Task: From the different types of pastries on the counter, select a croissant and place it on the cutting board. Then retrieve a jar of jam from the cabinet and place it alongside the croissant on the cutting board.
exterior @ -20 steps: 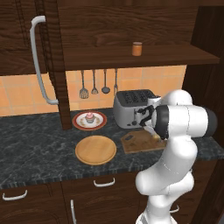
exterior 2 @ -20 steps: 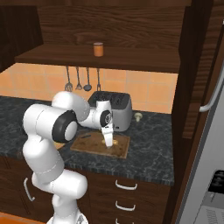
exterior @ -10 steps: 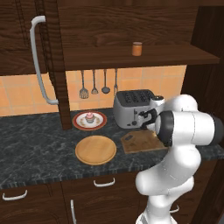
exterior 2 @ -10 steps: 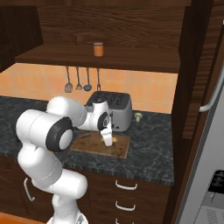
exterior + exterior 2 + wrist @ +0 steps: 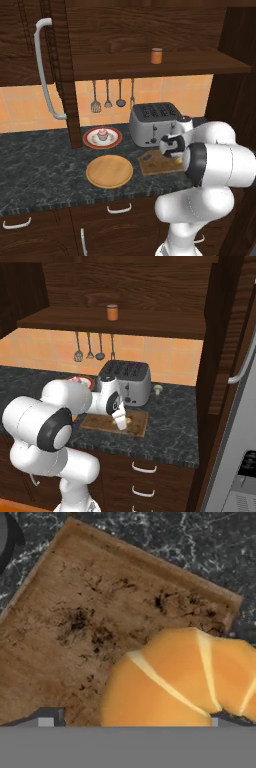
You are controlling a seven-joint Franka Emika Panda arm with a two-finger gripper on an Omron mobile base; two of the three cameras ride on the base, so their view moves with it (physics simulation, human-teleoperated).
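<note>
From the left base view, you see the cutting board (image 5: 159, 162) lying flat on the black counter (image 5: 40, 165), just in front of the toaster (image 5: 155, 122) and just right of the round light-wood plate (image 5: 109, 171). Your arm's elbow covers the board's right part, and the fingers (image 5: 170, 145) hang low over it; you cannot tell their spread from here. The cupcake (image 5: 102, 134) sits on a red-rimmed plate (image 5: 90, 141) behind the wooden plate, well apart from the board. The jar of jam (image 5: 157, 55) stands on the cabinet (image 5: 165, 65) shelf plank, near its front edge, with open shelf on both sides.

Across in the right base view, the fingers (image 5: 120, 420) point down over the board (image 5: 100, 423), and the croissant (image 5: 128, 420) shows as a small yellow patch beside them. Bare counter (image 5: 175, 426) lies open to the board's right.

Down in the hand view, the croissant (image 5: 185, 677) is large between the finger tips, which are open and not yet pinching it, over the board (image 5: 75, 627) near its corner edge.
</note>
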